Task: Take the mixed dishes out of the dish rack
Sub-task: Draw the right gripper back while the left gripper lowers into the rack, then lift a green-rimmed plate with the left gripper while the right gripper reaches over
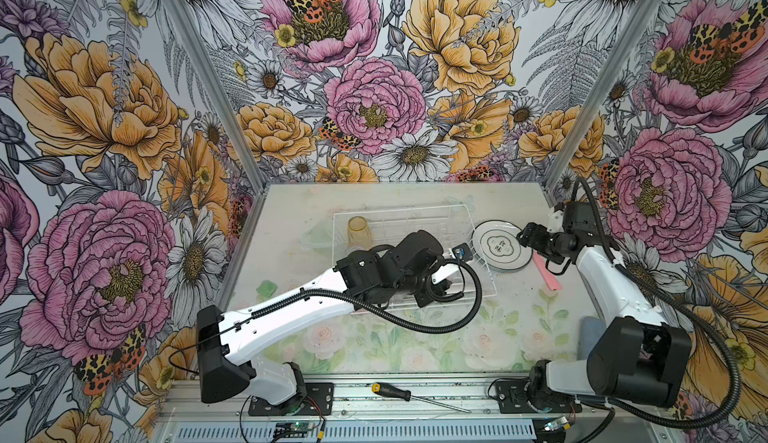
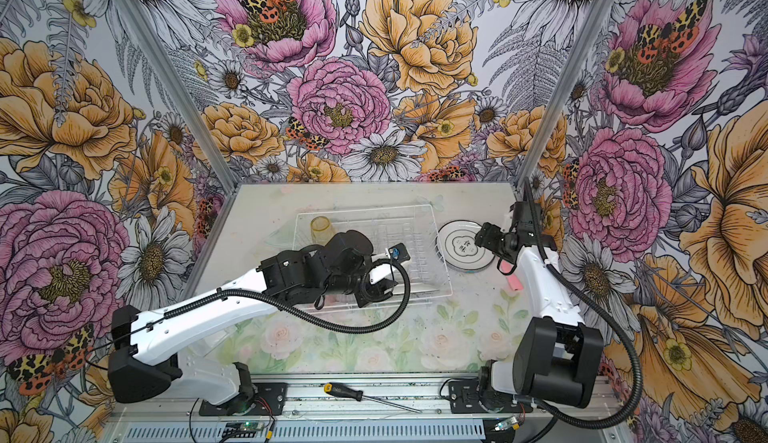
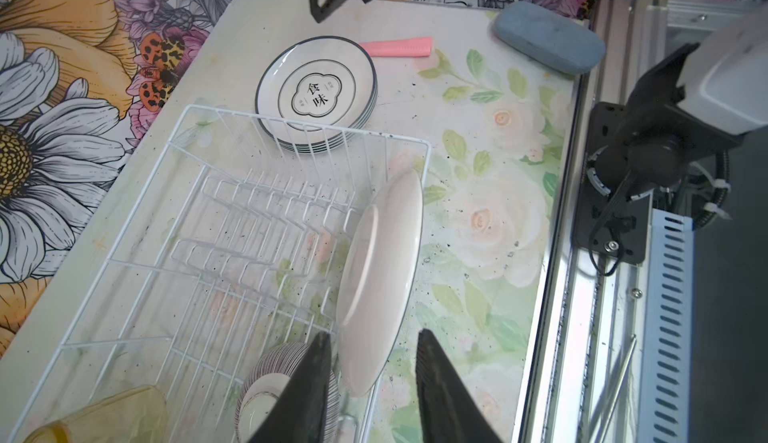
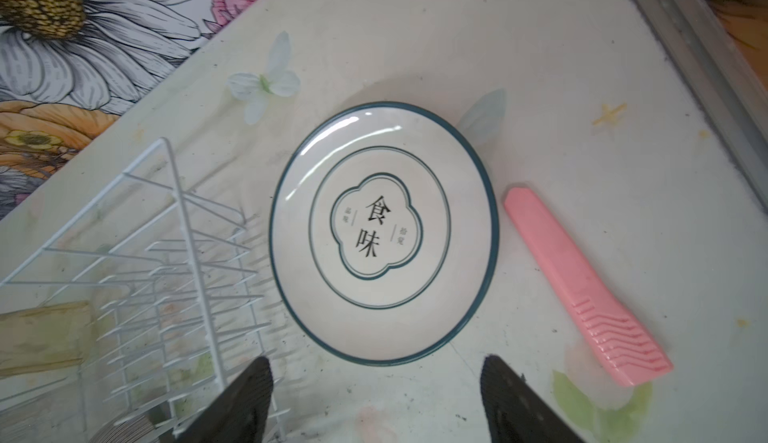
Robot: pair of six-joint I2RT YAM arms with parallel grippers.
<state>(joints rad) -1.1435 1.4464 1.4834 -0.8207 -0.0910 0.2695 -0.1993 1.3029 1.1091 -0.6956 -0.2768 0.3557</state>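
The white wire dish rack holds a white plate standing on edge at its wall, underside showing. My left gripper is open, with its fingers on either side of that plate's lower edge; one finger is close to it, the other apart. Beside it in the rack lies a ribbed bowl. A yellow tumbler lies at the rack's far left. A stack of green-rimmed plates sits right of the rack. Just short of the stack my right gripper hangs open, holding nothing.
A pink ridged tool lies right of the plate stack. A blue-grey case sits near the right arm's base. A screwdriver rests on the front rail. A small green leaf is printed on the table top left of the rack.
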